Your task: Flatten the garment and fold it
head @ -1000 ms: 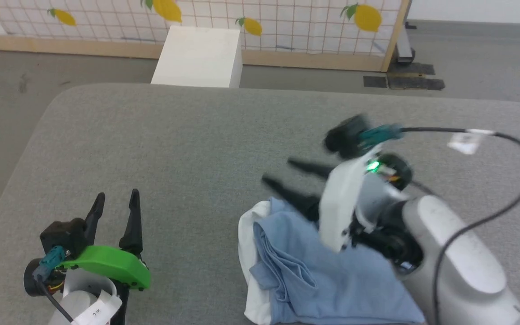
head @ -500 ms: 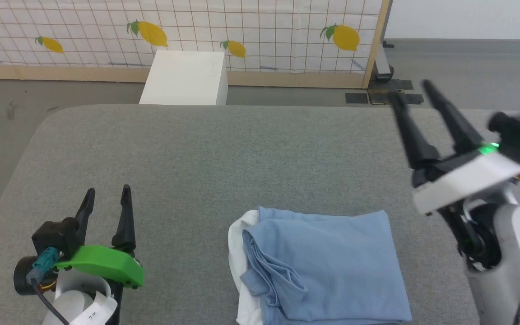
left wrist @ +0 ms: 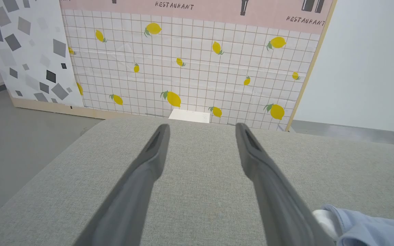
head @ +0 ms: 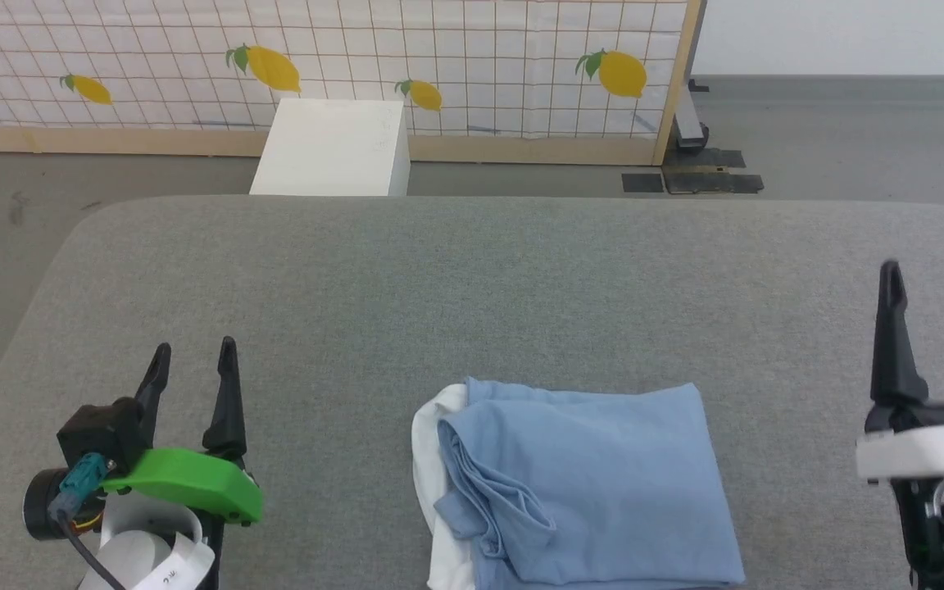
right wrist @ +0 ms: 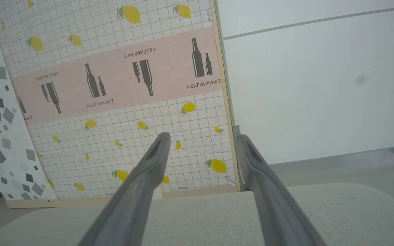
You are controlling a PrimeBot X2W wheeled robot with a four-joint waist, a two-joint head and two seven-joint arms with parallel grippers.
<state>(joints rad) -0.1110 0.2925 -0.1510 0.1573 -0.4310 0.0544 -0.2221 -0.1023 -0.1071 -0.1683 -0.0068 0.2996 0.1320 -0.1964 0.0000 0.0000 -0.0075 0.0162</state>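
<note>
Folded shirt [head: 595,483] sits mid front edge of table [head: 439,279]. L gripper [head: 195,346] spread, empty; shirt lies to its right, well apart. R gripper [head: 923,270] spread, empty; shirt to its left & closer to robot. Gaps abt even; block near square, bunched edge faces L. Fold looks done
</note>
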